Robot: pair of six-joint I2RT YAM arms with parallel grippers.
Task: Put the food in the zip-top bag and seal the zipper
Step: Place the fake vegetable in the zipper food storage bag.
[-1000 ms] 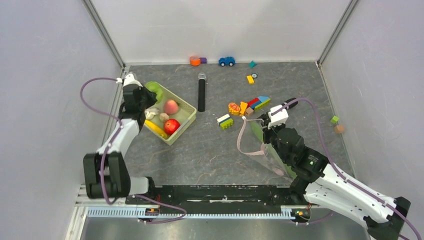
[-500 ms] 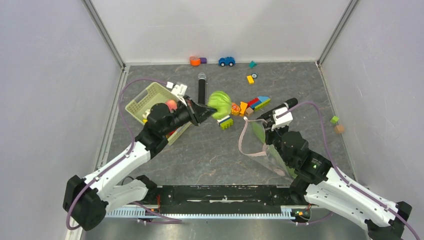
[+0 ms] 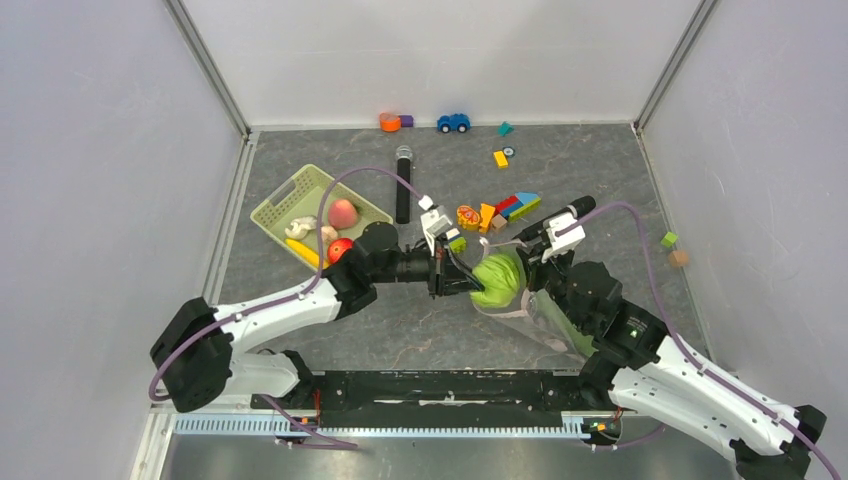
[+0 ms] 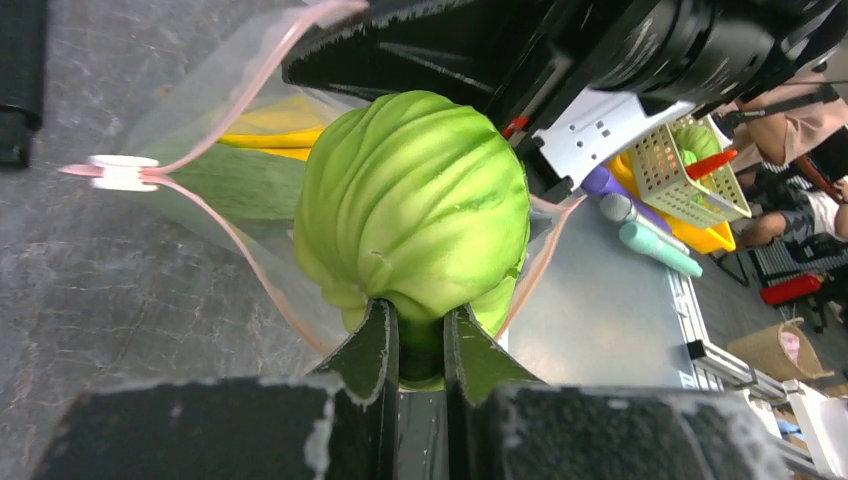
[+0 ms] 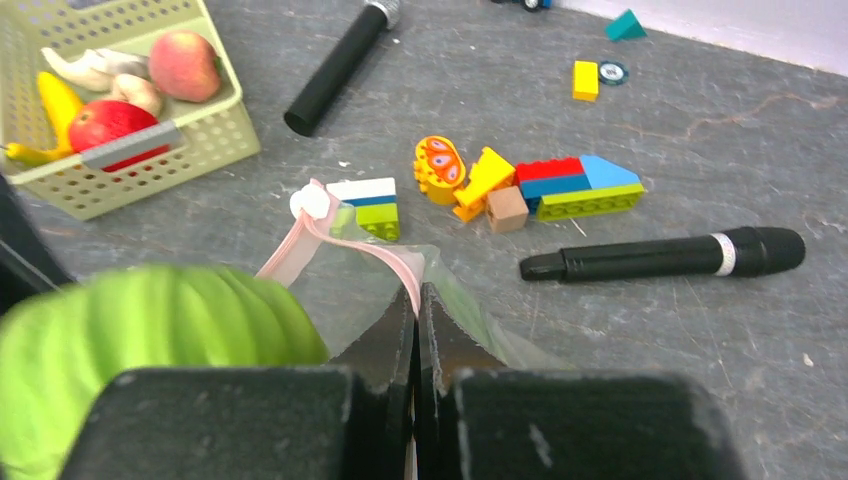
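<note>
Though from above the ribbed green plastic cabbage hides the mouth of the clear pink-tinted film bag, the left wrist shows the left gripper pinching its base. On the right wrist, the right gripper is clamped on the pink zipper strip.

One cabbage, one zip-top bag, one basket, two black microphones, one blue toy car.

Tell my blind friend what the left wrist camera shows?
The left gripper pinches a green cabbage by its base, right at the open mouth of the clear zip-top bag. A green leafy vegetable and something yellow show through the plastic.
</note>
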